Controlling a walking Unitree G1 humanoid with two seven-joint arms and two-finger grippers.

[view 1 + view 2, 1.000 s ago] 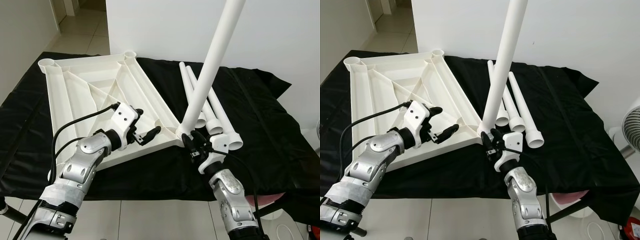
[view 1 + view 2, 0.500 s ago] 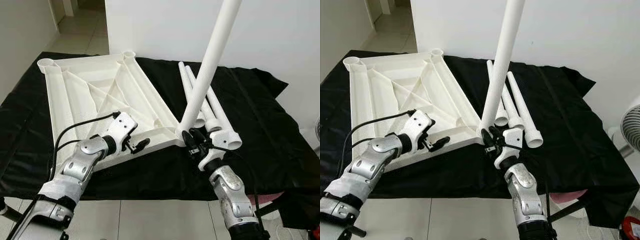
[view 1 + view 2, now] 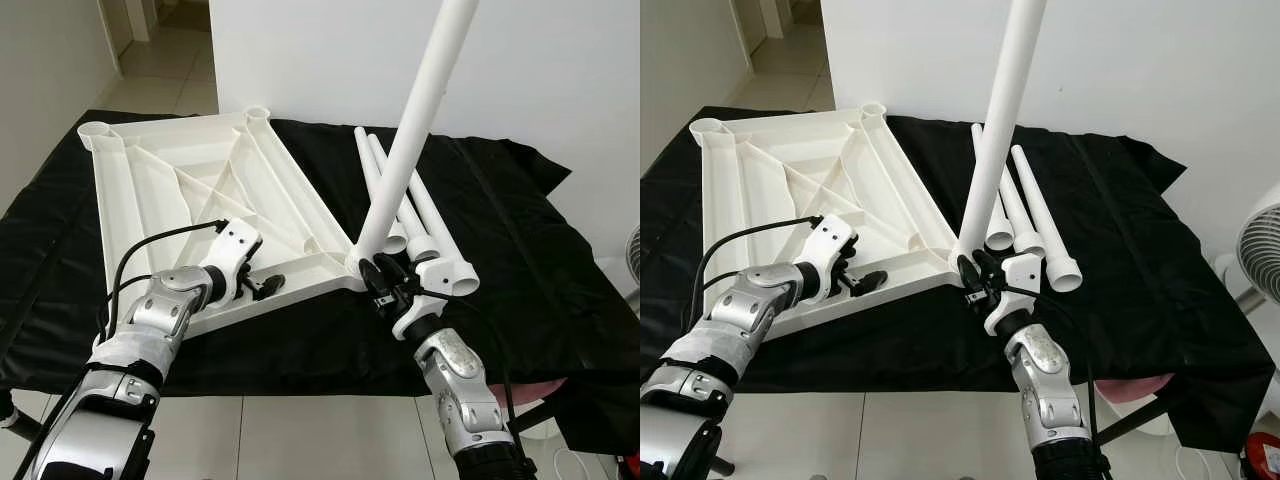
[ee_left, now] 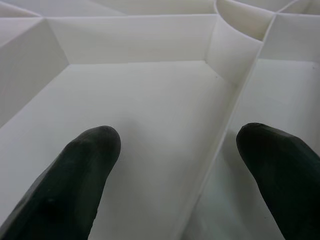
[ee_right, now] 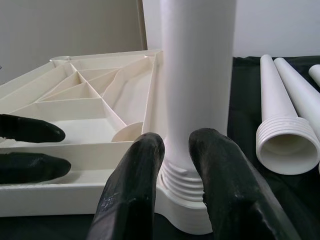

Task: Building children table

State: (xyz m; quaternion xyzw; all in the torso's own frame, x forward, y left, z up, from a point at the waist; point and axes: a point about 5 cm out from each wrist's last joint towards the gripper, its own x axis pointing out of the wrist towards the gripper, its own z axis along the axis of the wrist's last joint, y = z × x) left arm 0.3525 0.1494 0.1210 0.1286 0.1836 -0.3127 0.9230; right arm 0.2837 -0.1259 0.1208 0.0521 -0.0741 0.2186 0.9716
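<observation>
Nearest the robot, the right end effector (image 3: 970, 274) has its two fingers (image 5: 131, 190) slightly apart just short of the base of the upright leg (image 3: 415, 125), just above its threads, where it enters the near corner socket (image 5: 182, 212) of the tabletop (image 3: 190, 190). Gripping low, by the threads, would likely let the wrist turn the leg into the socket while the long shaft leans up and away. The threads are partly exposed above the socket rim, so I judge the leg is not fully seated.

The left end effector (image 3: 262, 287) sits on the tabletop's near edge, fingers (image 4: 82, 170) apart, one on each side of a thin rib (image 4: 220, 150) in the underside. Whether they press the rib cannot be told. That hold probably braces the tabletop against twisting as the leg is turned.

The tabletop lies upside down on the bench (image 3: 520, 250), which is draped in black cloth, so its ribbed cells and sockets face up. The cells are bare. Two far corner sockets (image 3: 96, 129) stand open with no legs in them.

Just beyond the right end effector, three spare legs (image 3: 425, 215) lie side by side on the cloth, threaded ends toward the robot, hollow and with nothing inside, within easy reach for the remaining sockets.
</observation>
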